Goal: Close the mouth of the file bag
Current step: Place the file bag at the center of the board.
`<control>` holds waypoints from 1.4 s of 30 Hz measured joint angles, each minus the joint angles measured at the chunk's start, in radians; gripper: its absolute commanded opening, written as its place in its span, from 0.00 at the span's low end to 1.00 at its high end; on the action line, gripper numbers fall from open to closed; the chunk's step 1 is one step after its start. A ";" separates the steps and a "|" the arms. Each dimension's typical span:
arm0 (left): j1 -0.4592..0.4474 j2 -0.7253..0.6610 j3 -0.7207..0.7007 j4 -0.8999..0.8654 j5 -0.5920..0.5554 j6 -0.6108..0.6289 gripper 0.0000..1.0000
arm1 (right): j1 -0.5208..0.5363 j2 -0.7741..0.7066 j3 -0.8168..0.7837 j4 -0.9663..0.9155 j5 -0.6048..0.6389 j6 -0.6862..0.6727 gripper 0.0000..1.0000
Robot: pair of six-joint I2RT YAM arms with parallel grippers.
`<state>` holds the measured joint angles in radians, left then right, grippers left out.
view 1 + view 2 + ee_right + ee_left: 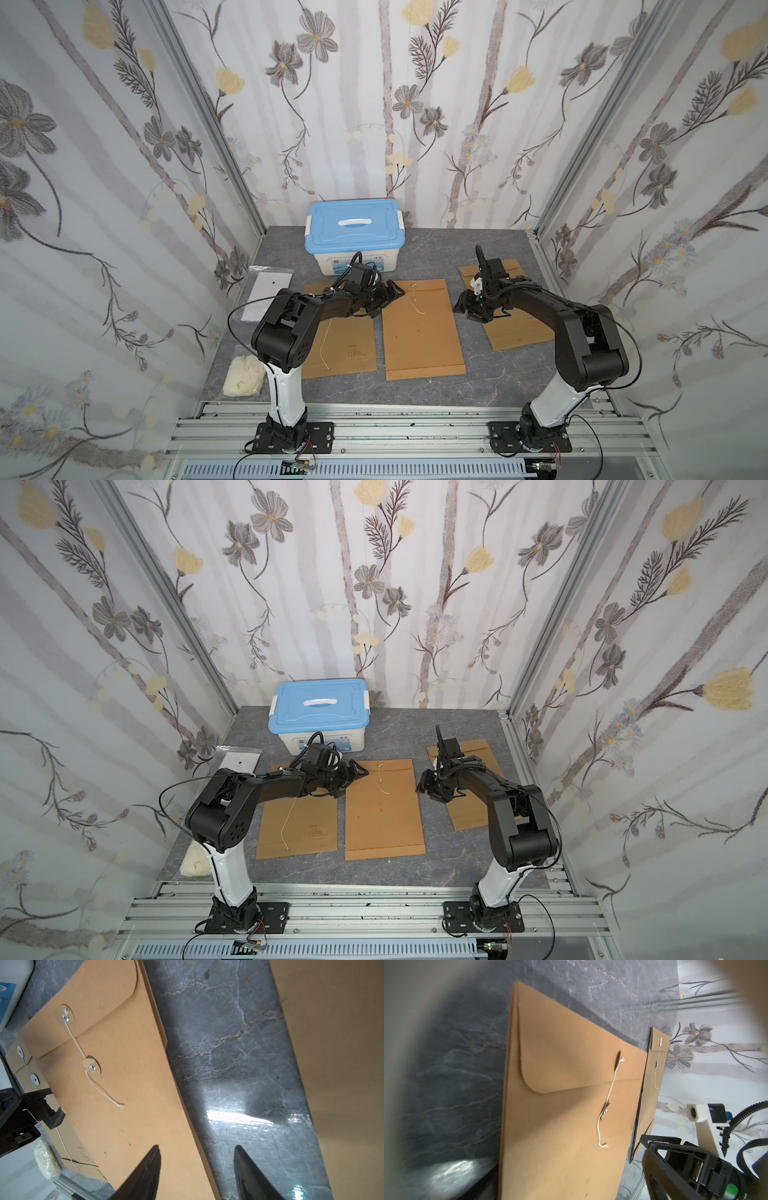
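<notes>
The middle brown file bag [422, 328] lies flat on the table with its flap [560, 1059] folded down. A white string [76, 1043] runs from the flap's button [66, 1017] to the lower button [92, 1067], and its tail lies loose. My left gripper [395, 291] hovers open at the bag's top left corner with nothing in it. In the left wrist view its fingers are only blurs at the edges. My right gripper [197, 1152] is open and empty over the bag's right edge.
Another file bag [345, 345] lies to the left under my left arm, and one more [511, 332] under my right arm. A blue-lidded box [353, 226] stands at the back. A clear sleeve [266, 291] and a white bundle [245, 374] lie by the left wall.
</notes>
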<state>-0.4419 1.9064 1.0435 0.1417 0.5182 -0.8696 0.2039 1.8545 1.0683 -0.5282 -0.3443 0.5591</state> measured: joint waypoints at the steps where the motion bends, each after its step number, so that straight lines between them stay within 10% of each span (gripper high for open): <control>1: -0.003 -0.007 0.012 -0.040 -0.022 0.010 0.99 | 0.000 -0.004 0.003 -0.007 0.012 -0.002 0.58; 23: -0.079 -0.107 0.194 -0.421 -0.254 0.166 1.00 | -0.123 -0.198 -0.007 -0.053 0.052 -0.058 0.60; 42: -0.311 0.178 0.507 -0.096 -0.096 -0.049 1.00 | -0.648 -0.257 0.002 -0.029 0.007 -0.221 0.77</control>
<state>-0.7525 2.0846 1.5505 0.0460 0.4221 -0.9188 -0.4438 1.5970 1.0706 -0.5575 -0.3374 0.3382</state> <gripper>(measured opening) 0.997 0.773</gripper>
